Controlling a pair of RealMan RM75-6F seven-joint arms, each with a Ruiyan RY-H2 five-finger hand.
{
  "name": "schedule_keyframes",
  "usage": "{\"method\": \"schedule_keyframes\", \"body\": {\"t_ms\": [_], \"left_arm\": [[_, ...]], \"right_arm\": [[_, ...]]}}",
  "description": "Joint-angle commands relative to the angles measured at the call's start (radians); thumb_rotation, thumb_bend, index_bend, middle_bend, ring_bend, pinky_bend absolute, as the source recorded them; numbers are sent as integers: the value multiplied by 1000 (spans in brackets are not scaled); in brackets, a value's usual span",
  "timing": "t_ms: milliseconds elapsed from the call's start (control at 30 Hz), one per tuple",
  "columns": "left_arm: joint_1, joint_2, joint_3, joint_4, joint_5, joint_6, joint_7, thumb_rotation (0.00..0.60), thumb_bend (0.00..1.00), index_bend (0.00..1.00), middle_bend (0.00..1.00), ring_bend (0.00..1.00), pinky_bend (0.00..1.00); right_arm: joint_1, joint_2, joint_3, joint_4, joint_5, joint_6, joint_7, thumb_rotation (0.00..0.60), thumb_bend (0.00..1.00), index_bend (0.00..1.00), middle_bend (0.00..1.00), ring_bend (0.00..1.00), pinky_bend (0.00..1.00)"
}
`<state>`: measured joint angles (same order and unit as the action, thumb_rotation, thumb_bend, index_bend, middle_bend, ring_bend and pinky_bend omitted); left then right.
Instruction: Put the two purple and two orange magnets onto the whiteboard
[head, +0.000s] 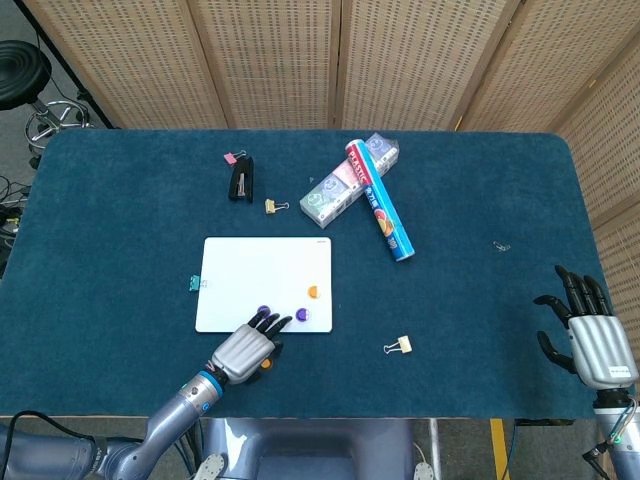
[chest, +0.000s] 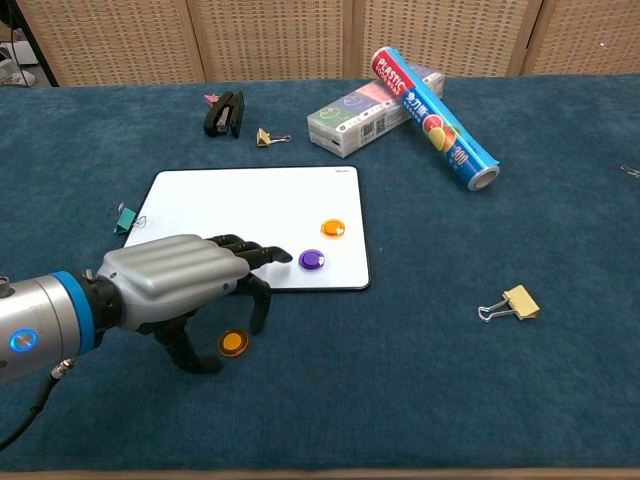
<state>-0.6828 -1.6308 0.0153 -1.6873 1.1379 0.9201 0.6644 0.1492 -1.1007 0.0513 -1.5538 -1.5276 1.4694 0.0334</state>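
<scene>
Counter: blue cloth-covered counter (head: 120, 220) carrying everything, with wicker screens behind it.
Green clip: one small green binder clip (chest: 125, 220) just beside the whiteboard's left edge.
Left hand: left hand (chest: 175, 280) low over the counter at the whiteboard's near edge, its dark fingers (chest: 258, 250) spread forward over the board and holding nothing; thumb down on the cloth.
Whiteboard: one white whiteboard (head: 250, 275) lying flat, left of centre.
Stapler: one black stapler (head: 241, 179) at the far left, with one pink clip (head: 231, 157) touching its far end.
Purple magnets: two counted; one purple magnet (head: 263, 311) on the board at the fingertips in the head view, hidden by the hand in the chest view; a second purple magnet (chest: 312, 260) on the board near its right edge.
Orange magnets: two counted; one orange magnet (chest: 333, 228) on the board, just beyond the second purple one; the other orange magnet (chest: 232, 343) off the board on the cloth, under the left hand's palm side.
Gold clips: two counted; one gold binder clip (head: 274, 206) right of the stapler, another gold binder clip (chest: 512, 302) on open cloth right of the board.
Box: one pale box (chest: 350, 115) far centre.
Roll: one blue roll (chest: 432, 118) of plastic wrap lying across the box's right end.
Right hand: right hand (head: 590, 330) at the counter's near right corner, well apart from all items, fingers spread and empty.
</scene>
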Motion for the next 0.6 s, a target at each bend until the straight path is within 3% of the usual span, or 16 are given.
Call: {"method": "schedule_keyframes", "body": {"t_ms": [33, 600], "left_arm": [[-3, -2, 0, 0, -9, 5, 5, 600, 251, 481, 0, 0, 0], [-15, -15, 11, 9, -31, 20, 18, 600, 315, 506, 0, 0, 0]], "right_arm": [[0, 0, 1, -1, 0, -2, 1, 600, 401, 316, 0, 0, 0], [-4, 2, 6, -2, -2, -7, 3, 600, 401, 318, 0, 0, 0]]}}
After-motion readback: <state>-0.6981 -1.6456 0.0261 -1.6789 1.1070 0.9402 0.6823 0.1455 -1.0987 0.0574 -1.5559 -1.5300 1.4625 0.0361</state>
